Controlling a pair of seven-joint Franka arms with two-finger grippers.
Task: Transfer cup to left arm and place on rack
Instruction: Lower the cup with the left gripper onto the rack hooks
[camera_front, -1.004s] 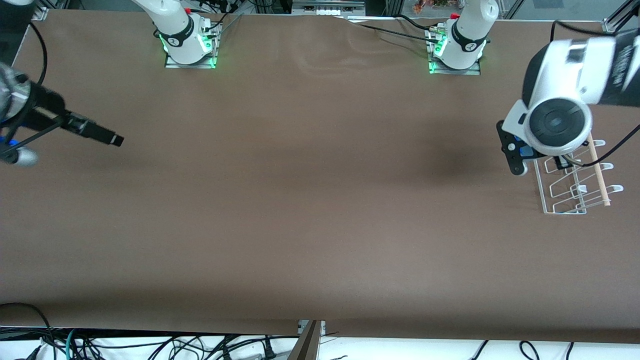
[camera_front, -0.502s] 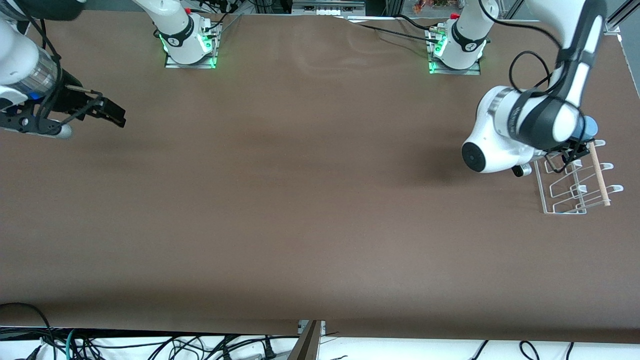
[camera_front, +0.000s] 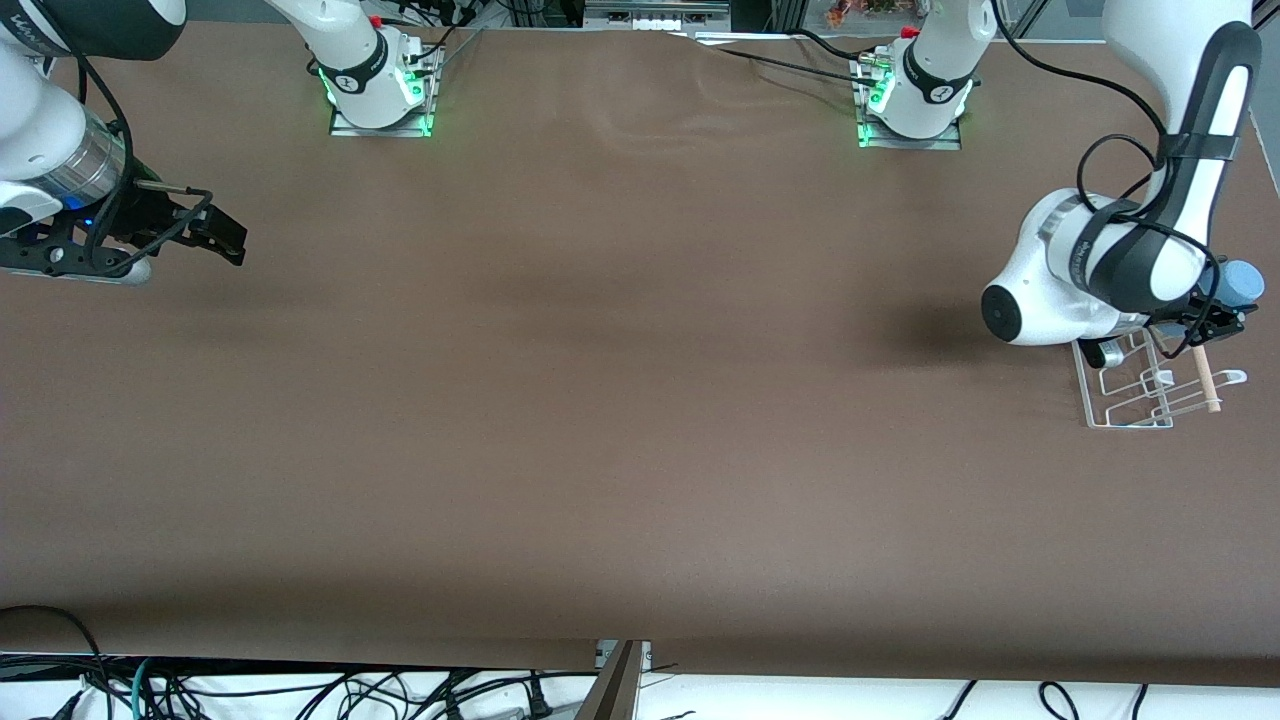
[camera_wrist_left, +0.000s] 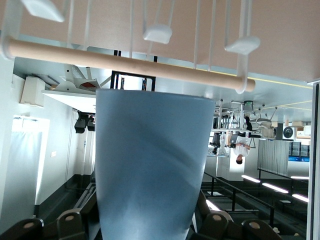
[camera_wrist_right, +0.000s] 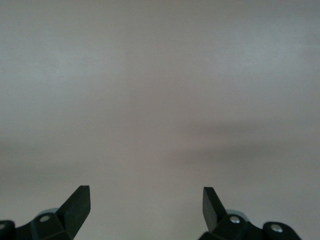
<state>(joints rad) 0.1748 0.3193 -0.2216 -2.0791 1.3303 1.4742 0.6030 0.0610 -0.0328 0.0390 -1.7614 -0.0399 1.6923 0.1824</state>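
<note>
Over the rack (camera_front: 1150, 390) at the left arm's end of the table (camera_front: 620, 400), the left gripper (camera_front: 1212, 322) is clamped on the light-blue cup (camera_front: 1240, 282), which its wrist view shows just beside the rack's wooden rod (camera_wrist_left: 130, 62). Toward the right arm's end, the right gripper (camera_front: 222, 238) waits high over bare table with its fingers (camera_wrist_right: 77, 202) spread wide and nothing between them; no brand or lettering can be read anywhere

Nothing legible here: a small dark mark sits on each arm's base collar and there's lettering on an arm casing at the frame's corner, all unreadable
</note>
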